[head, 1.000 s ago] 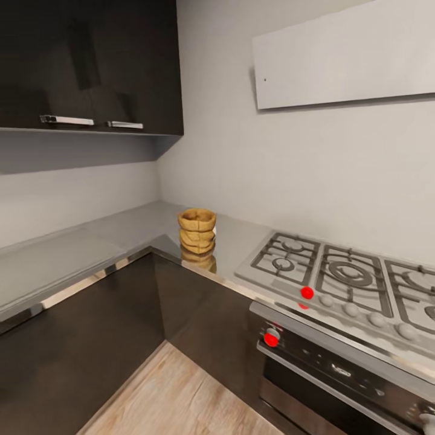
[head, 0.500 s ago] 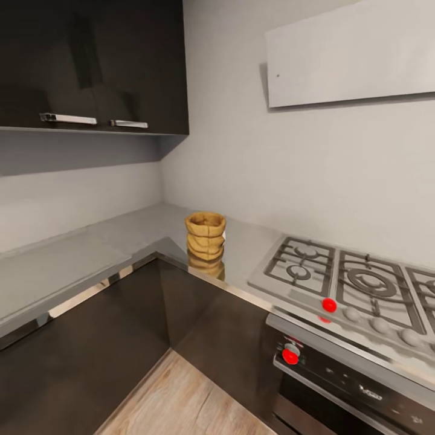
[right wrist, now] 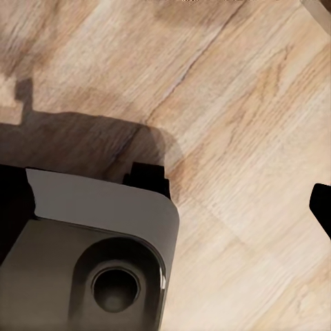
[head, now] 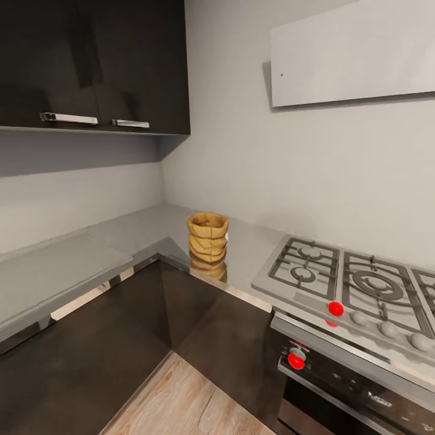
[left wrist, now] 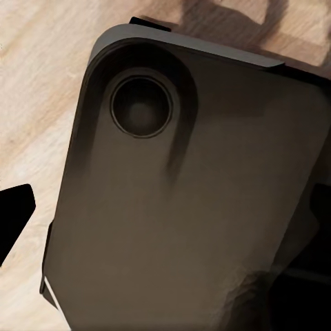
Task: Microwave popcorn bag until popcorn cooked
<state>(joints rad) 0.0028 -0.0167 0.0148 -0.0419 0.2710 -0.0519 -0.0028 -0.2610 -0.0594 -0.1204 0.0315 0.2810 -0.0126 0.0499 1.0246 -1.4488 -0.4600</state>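
The popcorn bag [head: 208,237], a tan sack with bulging folds and a rolled rim, stands upright on the grey countertop [head: 139,226] near its inner corner, close to the front edge. Its open top shows no popcorn. The microwave is out of view. In the left wrist view a dark fingertip [left wrist: 14,214] hangs beside my grey base [left wrist: 186,207] over the wooden floor. In the right wrist view another dark fingertip [right wrist: 323,207] sits over the floor boards [right wrist: 234,103]. How the jaws stand cannot be told.
A gas hob [head: 350,281] lies in the worktop right of the bag, over a steel oven [head: 338,386] with red knobs. Dark upper cabinets [head: 121,60] hang at the left, a white hood [head: 350,54] at the right. Wooden floor [head: 181,399] lies before the lower cabinets.
The head view has shifted, so the bag and hob now sit further right in the picture. The bag itself stays where it stood on the countertop.
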